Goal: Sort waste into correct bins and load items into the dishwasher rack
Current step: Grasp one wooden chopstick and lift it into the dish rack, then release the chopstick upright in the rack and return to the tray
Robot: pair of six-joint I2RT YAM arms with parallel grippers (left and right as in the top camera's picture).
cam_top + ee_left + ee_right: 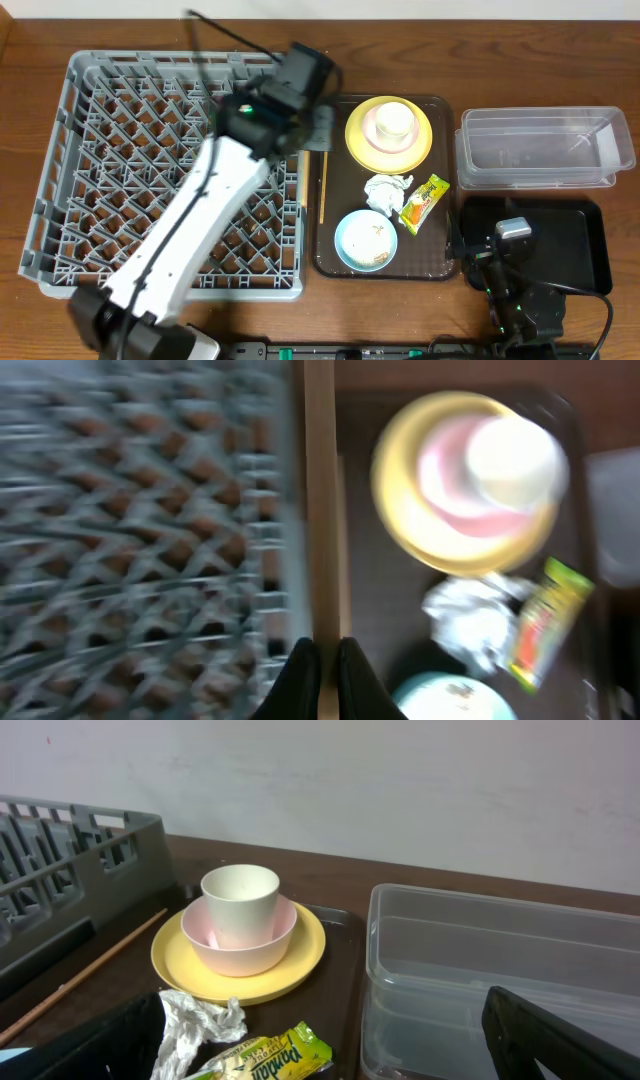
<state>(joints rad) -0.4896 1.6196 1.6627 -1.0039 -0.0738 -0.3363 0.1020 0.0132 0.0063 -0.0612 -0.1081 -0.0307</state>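
L pincer pinching chopstick, by rack edge; R pincer spread wide.

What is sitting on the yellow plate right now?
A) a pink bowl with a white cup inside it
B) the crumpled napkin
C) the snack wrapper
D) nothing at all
A: the right wrist view shows the yellow plate carrying a pink bowl, with a white cup standing upright in that bowl.
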